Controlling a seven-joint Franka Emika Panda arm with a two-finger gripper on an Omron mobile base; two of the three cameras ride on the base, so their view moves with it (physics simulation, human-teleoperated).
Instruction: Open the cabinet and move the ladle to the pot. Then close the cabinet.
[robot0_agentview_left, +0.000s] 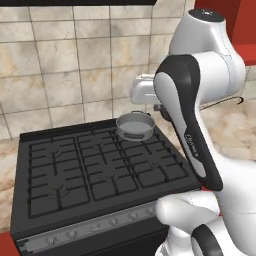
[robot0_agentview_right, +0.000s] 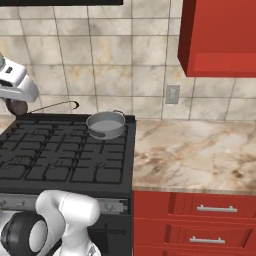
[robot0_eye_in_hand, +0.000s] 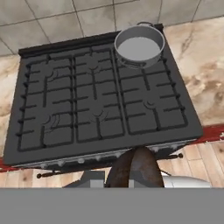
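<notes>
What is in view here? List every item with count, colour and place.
stove: one, black, gas grates, centre of the counter run
pot: one, grey metal, on the stove's back right burner
ladle: one, dark brown, held in the gripper above the stove's front edge
cabinet: one, red, on the wall above the counter, right of the stove
counter: one, beige marble, right of the stove
drawers: two showing, red with silver handles, under the counter
outlet: one, pale, on the tiled wall above the counter
wall tiles: many, beige, behind the stove
arm: one, white with dark joints, over the stove
gripper: one, shut on the ladle
</notes>
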